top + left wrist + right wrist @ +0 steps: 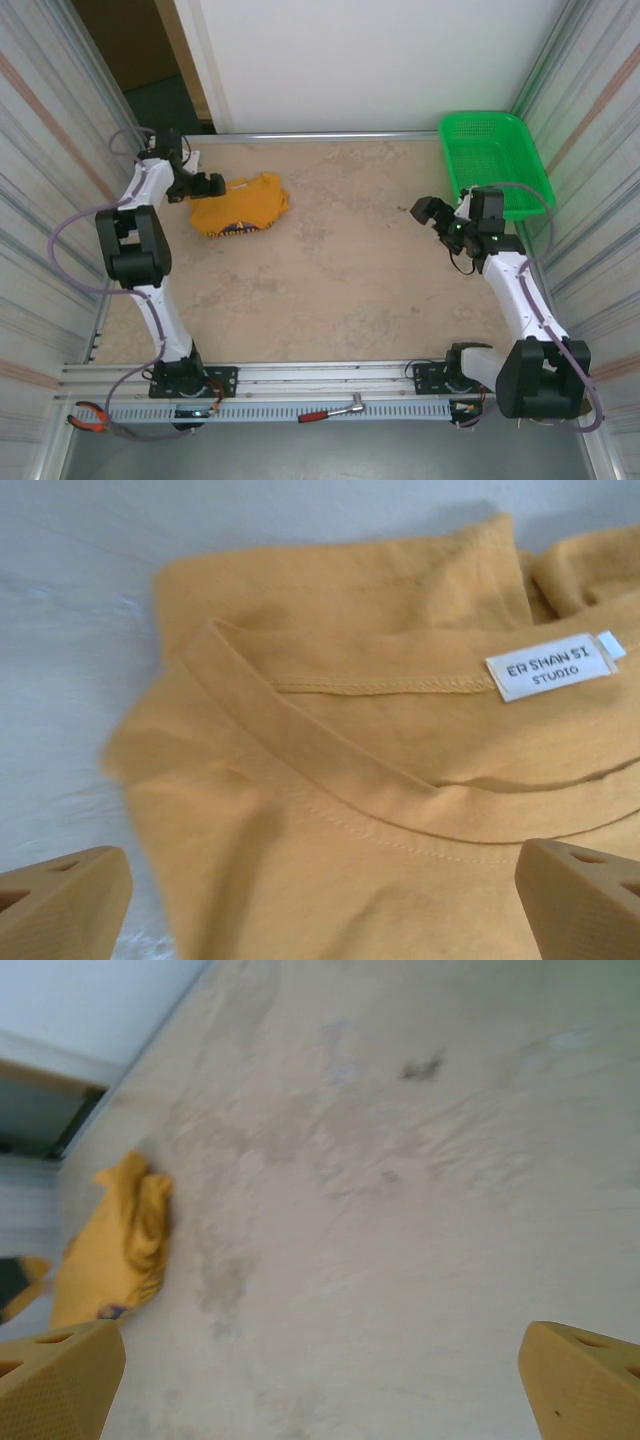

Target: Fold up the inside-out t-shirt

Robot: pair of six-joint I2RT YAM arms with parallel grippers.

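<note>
**Item 1: the inside-out t-shirt (240, 205).** Orange-yellow cotton, bunched into a compact heap at the far left of the surface (350, 270). It is not spread flat. In the left wrist view the ribbed neckband (350, 770) curves across the cloth, with a white sewn label (550, 665) to the right of it. Several layers are stacked around the collar.

**Hazards, as I judge them.**
- If I pinch at the collar I may catch more than one layer, and the whole heap would lift instead of opening out.
- The neckband is thicker than the cloth around it, so a shallow grip there could slip.
- The heap sits close to the left edge, so dragging it further left could push it off the surface.
- With only one of my arms near it, the cloth may twist rather than spread.

**Item 2: my left end effector (205, 185).** Its fingers are spread wide and hold nothing. It hovers at the shirt's left edge, looking down at a slant on the neckband.

**Item 3: my right end effector (432, 212).** Its fingers are likewise wide apart and empty. It sits well apart from the shirt, across the bare middle of the surface. From its wrist camera the shirt (115, 1250) is a distant lump at the left.

**Item 4: green basket (495, 160).** It stands in the far right corner, just behind my right end effector.
</note>
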